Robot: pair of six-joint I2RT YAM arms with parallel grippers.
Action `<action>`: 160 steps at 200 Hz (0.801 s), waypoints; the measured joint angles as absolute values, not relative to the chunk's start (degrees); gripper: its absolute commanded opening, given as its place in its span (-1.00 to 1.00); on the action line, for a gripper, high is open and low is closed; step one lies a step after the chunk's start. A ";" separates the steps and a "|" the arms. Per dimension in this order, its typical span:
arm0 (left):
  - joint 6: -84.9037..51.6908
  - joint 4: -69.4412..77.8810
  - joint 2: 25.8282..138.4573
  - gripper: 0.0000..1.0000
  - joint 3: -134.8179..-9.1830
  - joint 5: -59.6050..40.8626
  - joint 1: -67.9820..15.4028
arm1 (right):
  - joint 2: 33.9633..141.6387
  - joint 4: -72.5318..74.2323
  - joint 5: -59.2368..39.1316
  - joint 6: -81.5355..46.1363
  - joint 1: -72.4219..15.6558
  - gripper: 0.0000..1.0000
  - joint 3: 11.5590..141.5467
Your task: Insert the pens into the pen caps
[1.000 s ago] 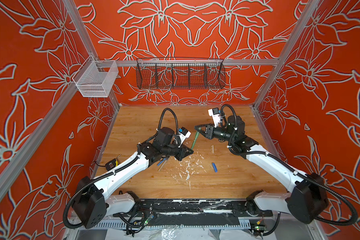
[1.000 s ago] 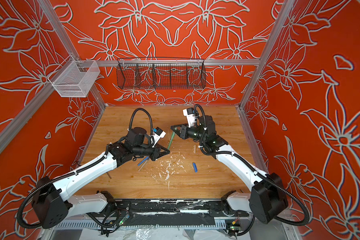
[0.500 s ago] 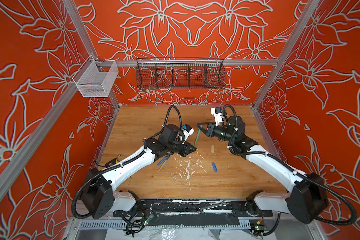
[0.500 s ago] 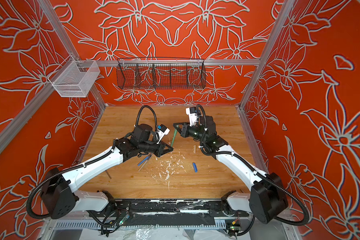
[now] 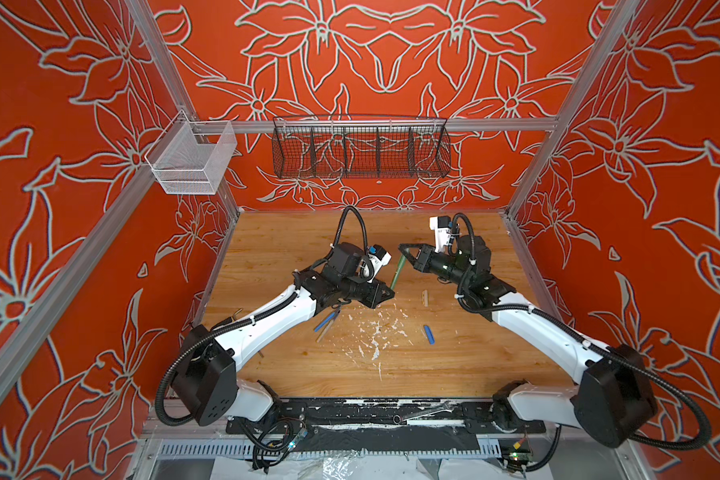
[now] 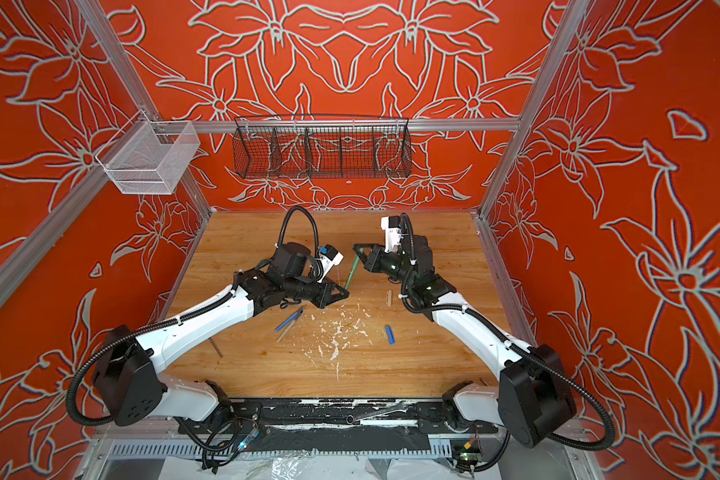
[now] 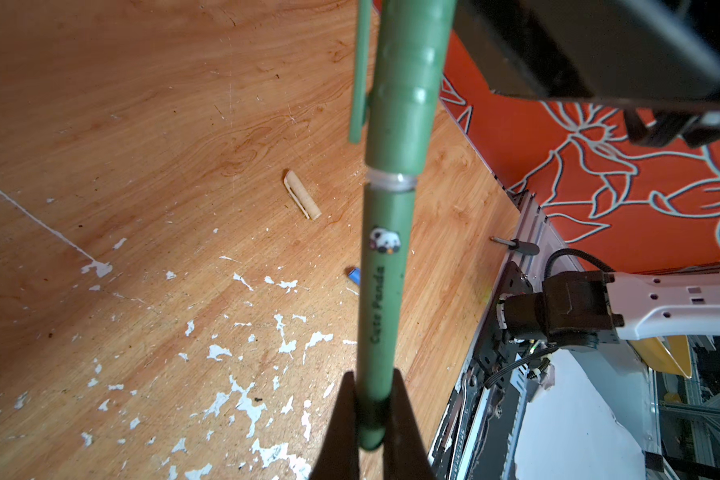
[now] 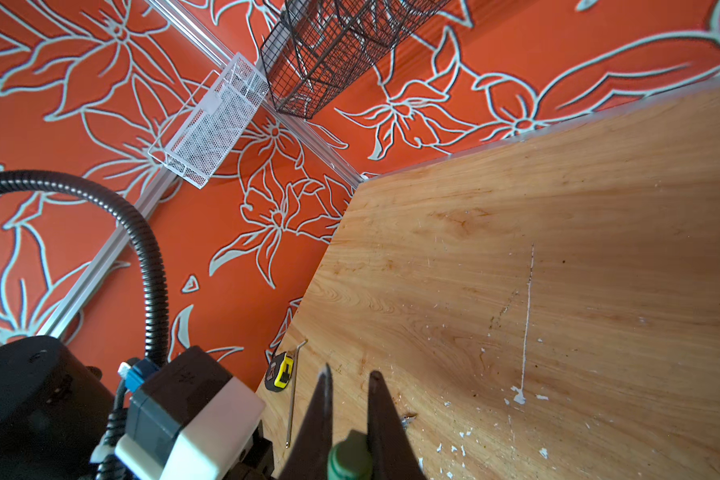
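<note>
Left tool point(image 7: 373, 374) grips one green pen point(image 7: 385, 291), right tool point(image 8: 350, 370) its cap point(image 7: 404, 104); two caps point(image 5: 424, 297) point(image 5: 429, 334), perhaps two pens point(image 5: 325, 321) point(image 5: 321, 336), loose.

I am looking into a booth whose walls point(image 5: 391, 50) are orange and covered in pale outlined flowers. My landmark is the black wire basket point(image 5: 360, 151), divided into compartments, which hangs on the back wall from an aluminium rail point(image 5: 495, 124). Left of that basket, at the corner post, hangs a smaller white mesh basket point(image 5: 190, 164). Below the wire basket lies the wooden tabletop point(image 5: 283, 241), light-grained and evenly lit. Farther out from the basket, toward the near edge, white flecks point(image 5: 375, 336) scar the wood. Down and left of the basket, where the table meets the side wall, I see a yellow tape measure point(image 8: 281, 372) with a hex key point(image 8: 292, 399) just beside it.
</note>
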State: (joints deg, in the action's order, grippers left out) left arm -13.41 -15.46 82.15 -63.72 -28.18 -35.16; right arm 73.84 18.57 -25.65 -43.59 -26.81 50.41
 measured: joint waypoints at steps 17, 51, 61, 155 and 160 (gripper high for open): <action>-14.02 -15.29 83.40 -1.00 -64.60 -28.69 -34.89 | 74.96 20.69 -25.15 -45.01 -26.61 -1.00 49.95; -14.66 -15.40 86.72 -1.00 -66.15 -30.41 -33.52 | 77.97 22.70 -23.51 -45.95 -26.65 -1.00 49.98; -14.63 -15.51 87.33 -1.00 -66.46 -31.22 -32.95 | 78.43 22.70 -22.87 -45.93 -26.70 -1.00 50.02; -15.79 -17.91 90.67 -1.00 -71.26 -38.30 -29.95 | 80.03 26.15 -16.75 -48.45 -28.34 -1.00 50.65; -15.92 -17.91 90.78 -1.00 -71.26 -38.37 -29.95 | 80.16 26.24 -16.60 -48.53 -28.47 -1.00 50.63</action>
